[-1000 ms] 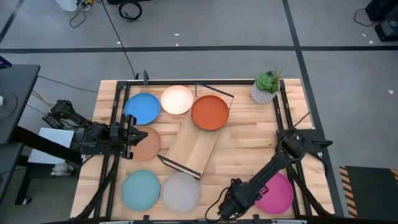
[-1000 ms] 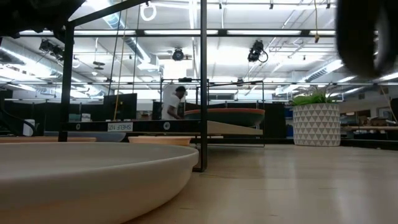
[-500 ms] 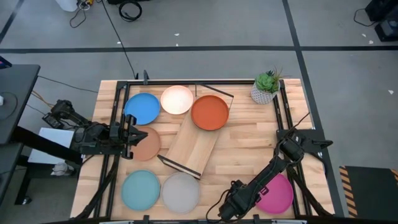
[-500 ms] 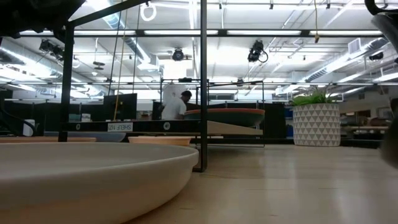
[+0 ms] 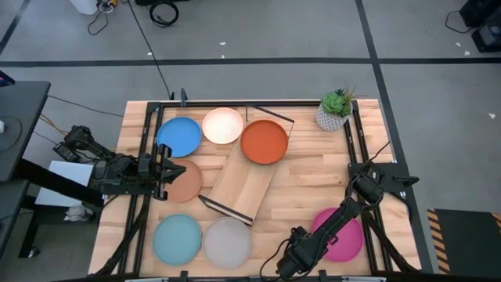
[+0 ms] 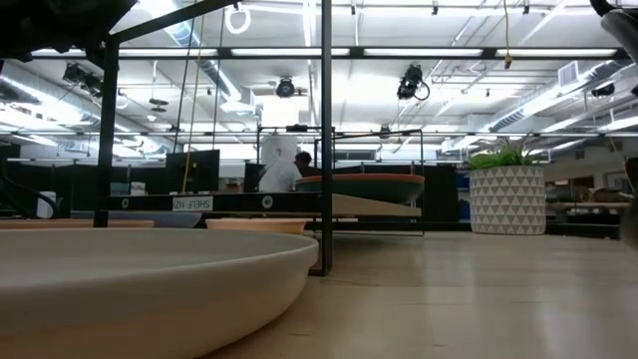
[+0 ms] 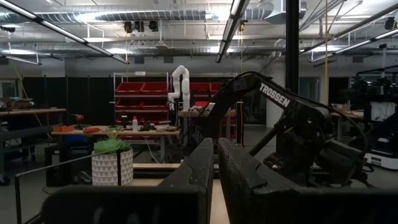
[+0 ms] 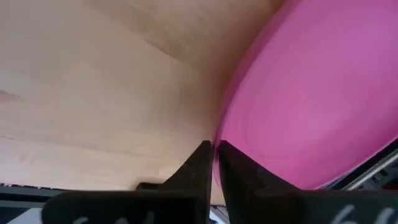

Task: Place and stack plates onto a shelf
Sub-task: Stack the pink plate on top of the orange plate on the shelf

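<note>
The pink plate (image 5: 344, 233) lies near the table's near right corner, and my right gripper (image 5: 308, 246) is shut on its rim. On the shelf (image 5: 244, 186), a light wood board in a black wire frame lying aslant mid-table, the orange plate (image 5: 264, 142) sits at the far end. Blue (image 5: 178, 136), cream (image 5: 222, 125), brown (image 5: 188, 182), teal (image 5: 177, 239) and grey (image 5: 228, 241) plates lie on the tabletop around it. My left gripper (image 5: 167, 175) hovers shut and empty over the brown plate's left rim. My right gripper pinches the pink plate's rim (image 8: 219, 134) between its two fingers (image 8: 200, 163), on the plate's side toward the table's left and near edge. The fingers come steeply from above, one inside the rim and one outside it.
A potted plant (image 5: 334, 110) stands at the far right corner. Black frame rails run along the table's left (image 5: 145, 157) and right (image 5: 358, 145) sides. Bare wood (image 5: 321, 176) lies between the shelf and the right arm's base. A person (image 6: 279, 165) moves in the room beyond.
The pink plate has shifted a little toward the table's left and far edges under my right gripper. The right arm's dark bulk has drawn out of the low view's top right corner. The person in the background has moved.
</note>
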